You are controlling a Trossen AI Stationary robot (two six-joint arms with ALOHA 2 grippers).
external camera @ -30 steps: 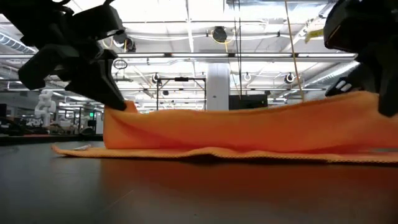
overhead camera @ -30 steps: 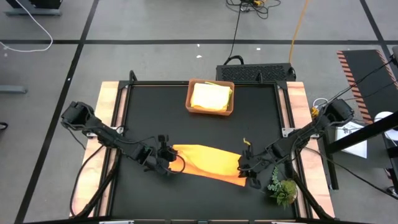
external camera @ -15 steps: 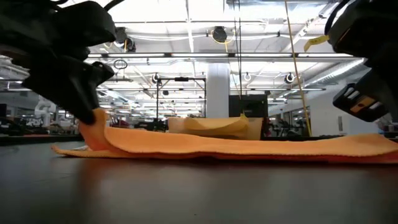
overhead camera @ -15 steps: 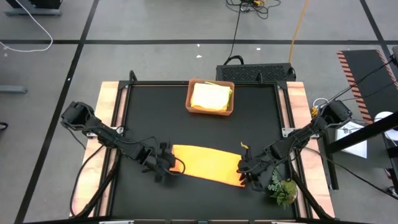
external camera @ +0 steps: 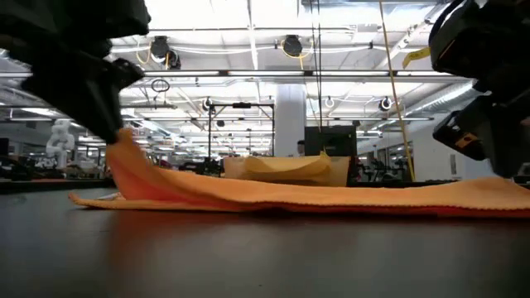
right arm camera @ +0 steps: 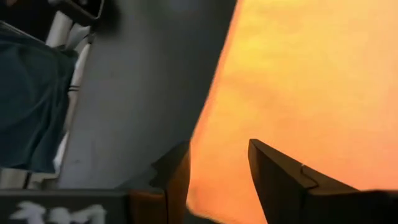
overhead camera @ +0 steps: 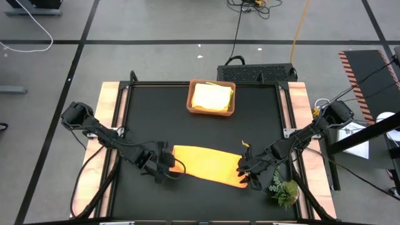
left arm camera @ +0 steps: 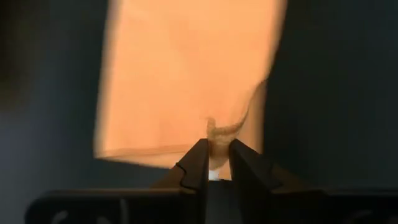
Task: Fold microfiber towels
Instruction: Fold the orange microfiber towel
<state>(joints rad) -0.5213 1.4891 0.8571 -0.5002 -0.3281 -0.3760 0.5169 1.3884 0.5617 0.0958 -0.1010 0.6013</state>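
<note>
The orange towel (overhead camera: 206,164) lies folded in a long strip across the near middle of the black table (overhead camera: 144,119). My left gripper (overhead camera: 164,167) is at the strip's left end, shut on a bit of the cloth (left arm camera: 217,146). My right gripper (overhead camera: 245,174) stands open over the strip's right end (right arm camera: 217,155), its fingers apart above the flat cloth (right arm camera: 311,74). In the low view the towel (external camera: 315,194) lies flat except at its left end. A yellow towel (overhead camera: 211,97) lies folded in the brown tray (overhead camera: 190,106). My left gripper pinches a small tuft of the orange towel at its left end (left arm camera: 219,129) between its two fingertips. The fingers slant down from the table's left side. That end is pulled up into a peak (external camera: 124,157) below the gripper, and the rest of the towel lies on the table.
The tray stands at the table's far middle. A small green plant (overhead camera: 284,191) sits at the near right corner, close to my right arm. Wooden side boards (overhead camera: 109,112) frame the black surface.
The towel's raised upper layer, held up at both ends a second ago, has dropped flat onto the lower layer. My right gripper has let go of its end. My left gripper has shifted a little toward the near left and keeps its end lifted.
</note>
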